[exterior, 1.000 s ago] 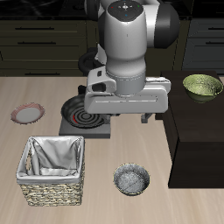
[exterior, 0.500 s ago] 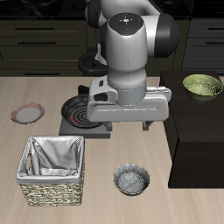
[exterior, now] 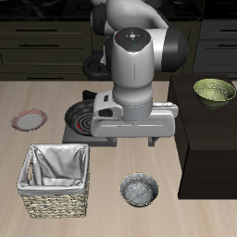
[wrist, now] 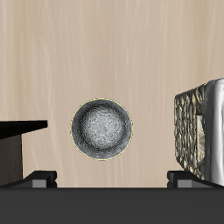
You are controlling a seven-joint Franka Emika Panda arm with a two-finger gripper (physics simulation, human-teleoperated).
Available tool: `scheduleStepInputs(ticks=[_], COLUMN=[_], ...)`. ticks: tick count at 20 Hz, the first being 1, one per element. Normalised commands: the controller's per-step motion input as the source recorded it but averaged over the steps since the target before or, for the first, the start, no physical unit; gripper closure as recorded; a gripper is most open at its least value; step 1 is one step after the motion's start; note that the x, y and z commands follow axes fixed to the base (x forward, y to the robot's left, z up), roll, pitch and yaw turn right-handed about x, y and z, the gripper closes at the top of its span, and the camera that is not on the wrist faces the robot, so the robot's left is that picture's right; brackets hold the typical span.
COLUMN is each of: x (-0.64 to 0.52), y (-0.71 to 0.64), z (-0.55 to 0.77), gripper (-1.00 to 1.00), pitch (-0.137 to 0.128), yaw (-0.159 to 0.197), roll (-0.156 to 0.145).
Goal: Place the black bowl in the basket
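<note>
Probably light, stiff and slippery, the black bowl (wrist: 101,128) suits a rim pinch at three o'clock; hand (wrist: 111,178) hovers open, empty.

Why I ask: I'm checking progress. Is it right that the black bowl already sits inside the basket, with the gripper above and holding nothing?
Not quite. The black bowl is not in the basket; it sits on the bare table beside it, as the exterior view shows and the wrist view confirms. The rest holds: the gripper is above and holds nothing.
</note>
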Motion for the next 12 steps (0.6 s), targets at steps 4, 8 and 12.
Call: scheduleStepInputs(ticks=[4,8,12], x=[0.09,0.05,0.03], y=[-0.02,0.02,0.01], z=[-0.23,-0.21,-0.26], gripper=[-1.00,-1.00,-1.00], pitch=[0.027,0.025,0.030], yaw=[-0.006,-0.017,0.007], roll=[-0.018,-0.009,-0.008])
